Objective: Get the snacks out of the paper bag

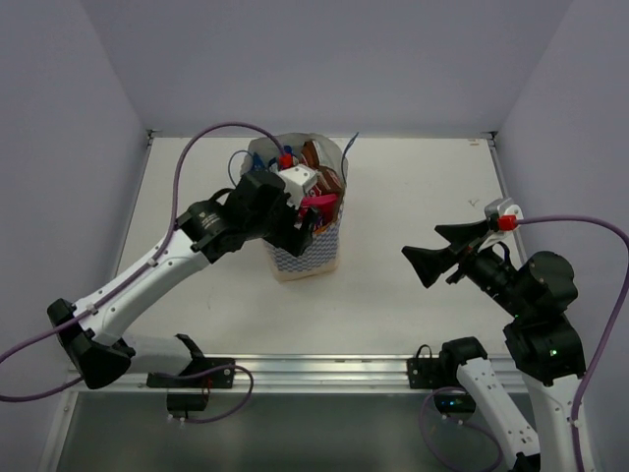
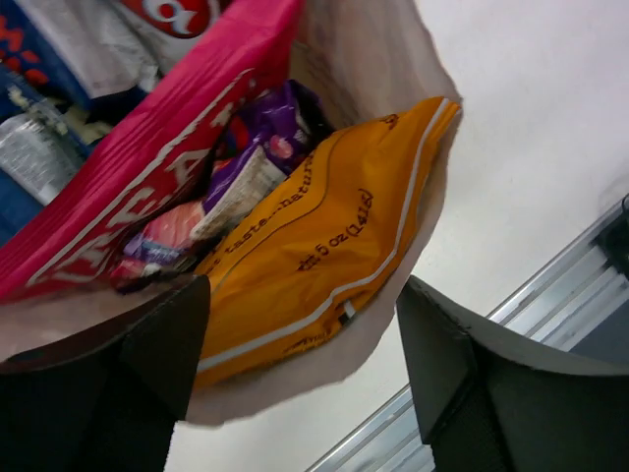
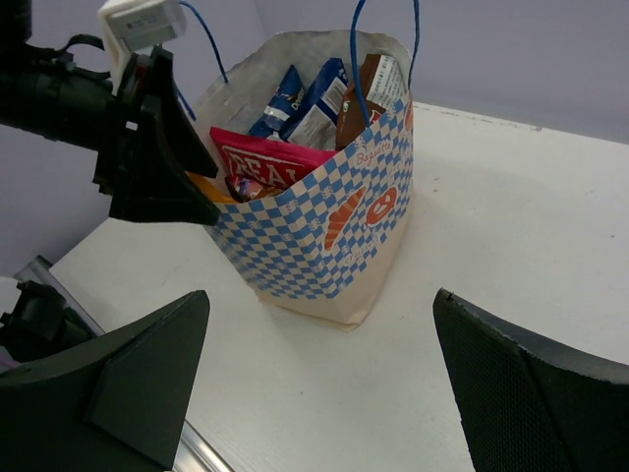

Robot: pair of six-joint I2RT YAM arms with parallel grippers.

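The paper bag stands upright on the table, left of the middle, with its mouth open and the snacks inside it. My left end effector is at the bag's near left rim, fingers spread and holding nothing. In its wrist view an orange packet lies against the bag wall between the two fingers, a red-pink packet stands to the left of it, and a small purple packet is wedged between those two. Blue packets and a brown packet stick up at the far side. My right end effector hovers over the table well to the right of the bag, pointing at it, spread wide and empty.
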